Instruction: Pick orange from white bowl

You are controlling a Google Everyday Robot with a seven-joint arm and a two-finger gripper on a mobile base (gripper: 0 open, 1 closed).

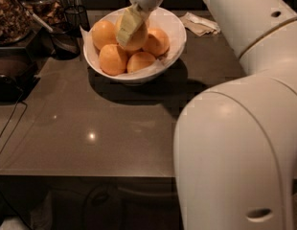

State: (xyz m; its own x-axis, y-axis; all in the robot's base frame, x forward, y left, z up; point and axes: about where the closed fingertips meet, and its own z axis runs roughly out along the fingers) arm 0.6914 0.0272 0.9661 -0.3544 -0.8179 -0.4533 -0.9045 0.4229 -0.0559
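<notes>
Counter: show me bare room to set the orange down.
Free: the counter in front of the white bowl, beside the robot arm. Crowded: back left, with containers. The gripper is on the orange in the bowl.

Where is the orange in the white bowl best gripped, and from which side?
Probably across its round middle, from straight above: the orange sits topmost in the white bowl, with smaller fruits crowding its lower sides. The gripper hangs right over it.
</notes>
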